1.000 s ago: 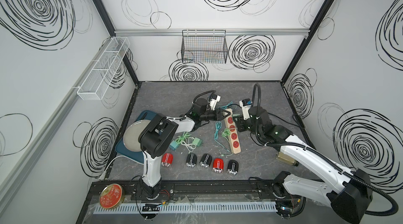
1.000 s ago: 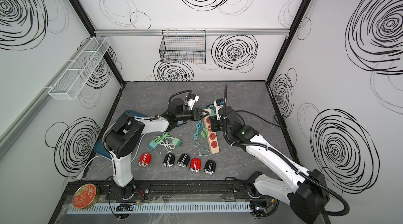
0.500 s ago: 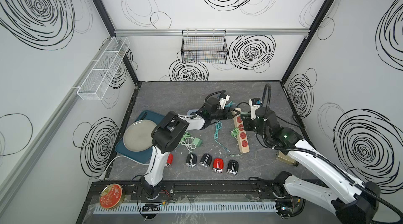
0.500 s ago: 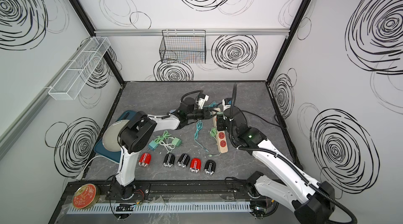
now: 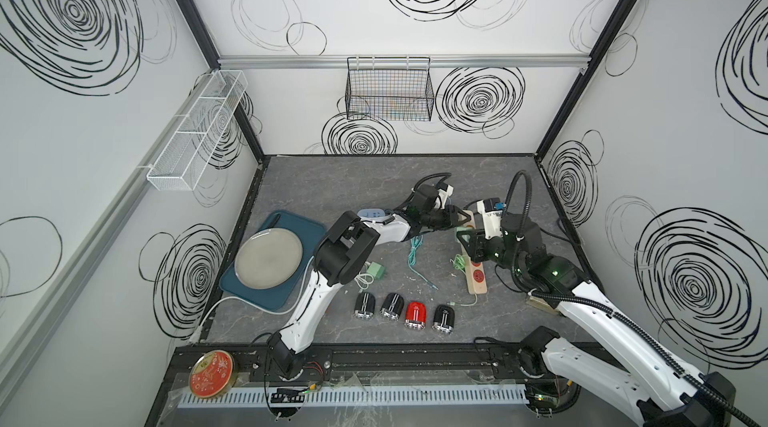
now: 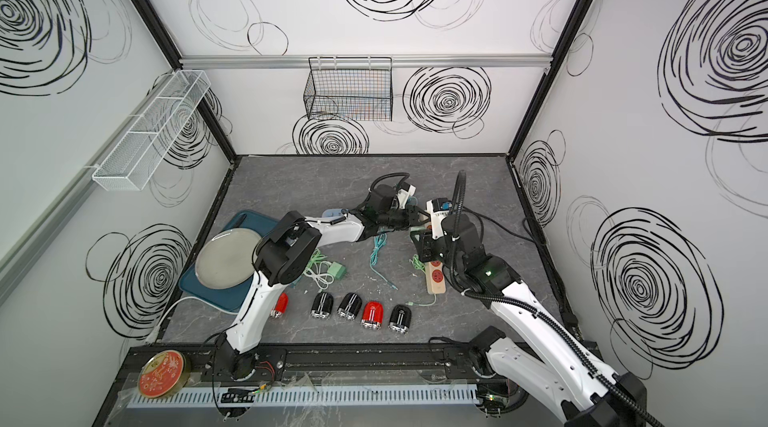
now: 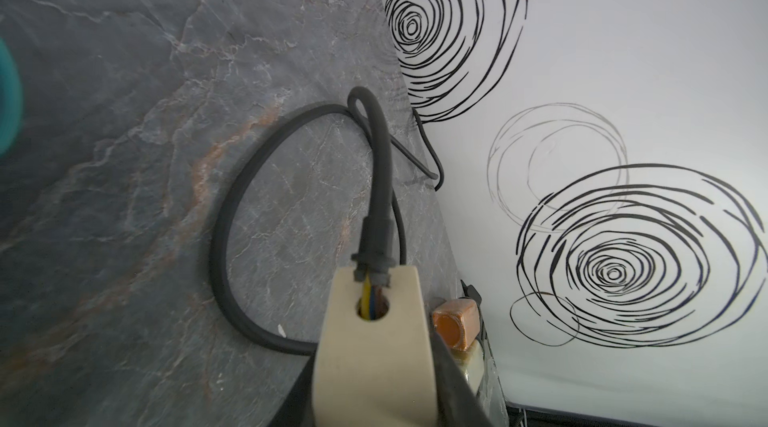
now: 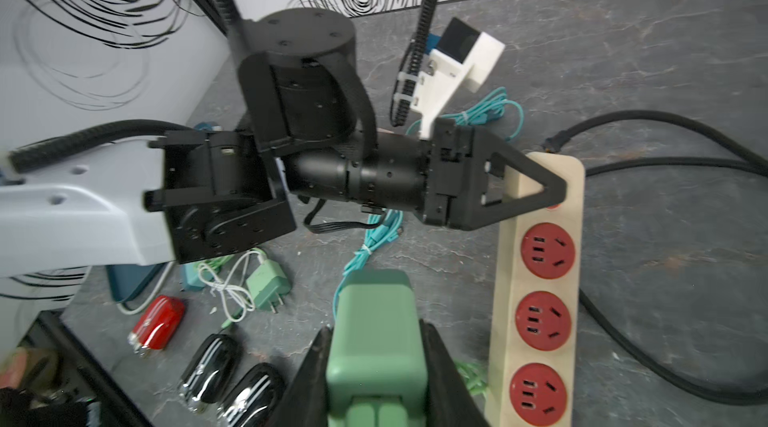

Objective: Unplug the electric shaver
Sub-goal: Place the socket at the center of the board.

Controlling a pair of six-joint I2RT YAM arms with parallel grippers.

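Left gripper (image 5: 466, 219): jaws clamped on the cord end of the long beige power strip with round red sockets (image 8: 544, 283). The left wrist view shows that end wedged between the fingers.
Right gripper (image 8: 374, 346): jaws closed on the boxy pale green plug adapter (image 8: 376, 304), held clear of the power strip, just beside its socket face.
Sockets: three in the right wrist view stand empty. A fourth is outside that view.
Strip cord: thick black rubber cord (image 7: 380, 163) leaves the clamped end and loops on the grey stone-pattern table (image 7: 124, 113).
Shavers: small rounded red electric shaver (image 5: 415, 314) in a row with black ones near the front edge.
Thin light green cable (image 8: 469, 379): bunched against the power strip. In both top views it trails to just beside the rightmost black shaver (image 5: 444, 318); the joint there is too small to tell.
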